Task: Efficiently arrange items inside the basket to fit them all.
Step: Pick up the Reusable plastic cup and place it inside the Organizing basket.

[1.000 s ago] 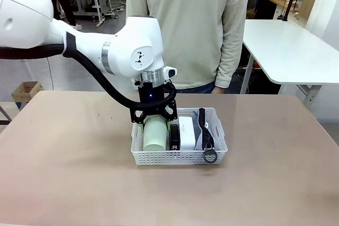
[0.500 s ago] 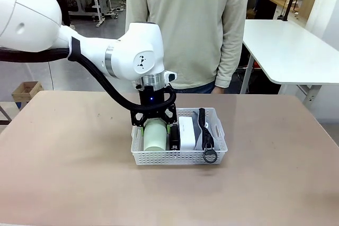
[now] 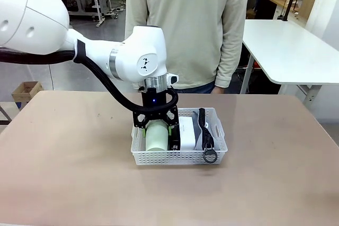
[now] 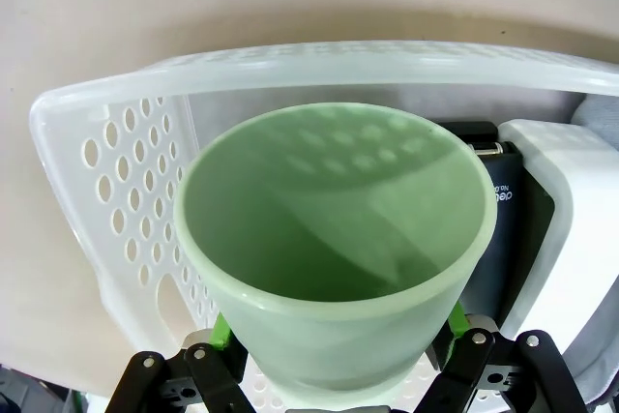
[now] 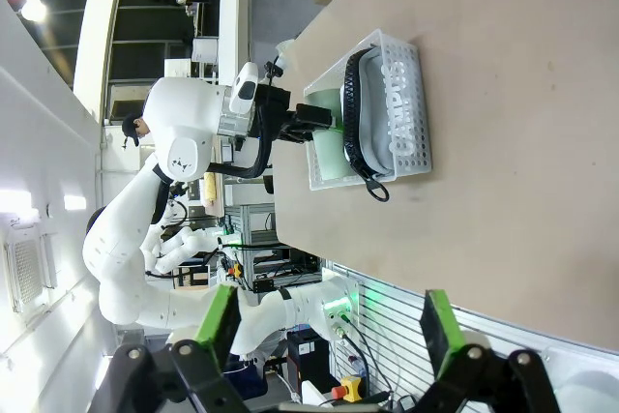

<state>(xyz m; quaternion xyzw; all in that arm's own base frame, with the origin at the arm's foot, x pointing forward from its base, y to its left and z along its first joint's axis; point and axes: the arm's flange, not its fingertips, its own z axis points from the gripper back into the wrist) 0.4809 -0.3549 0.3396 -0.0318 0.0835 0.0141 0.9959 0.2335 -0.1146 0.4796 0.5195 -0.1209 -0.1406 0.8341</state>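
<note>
The white basket stands mid-table. My left gripper reaches down into its left end, shut on the pale green cup, which lies on its side. From the left wrist the cup opens toward the camera, with a green pad against each side, beside the basket wall. Right of the cup sit the black stapler, the white device and the grey pouch, its black strap hanging over the front rim. My right gripper stands open, far from the basket.
A person in a beige sweater stands at the table's far edge behind the basket. The brown tabletop lies bare on both sides. A white table stands at the back right and a cardboard box on the floor at left.
My left arm has shifted slightly right with the cup, which now sits a little nearer the stapler. The other items have not moved.
</note>
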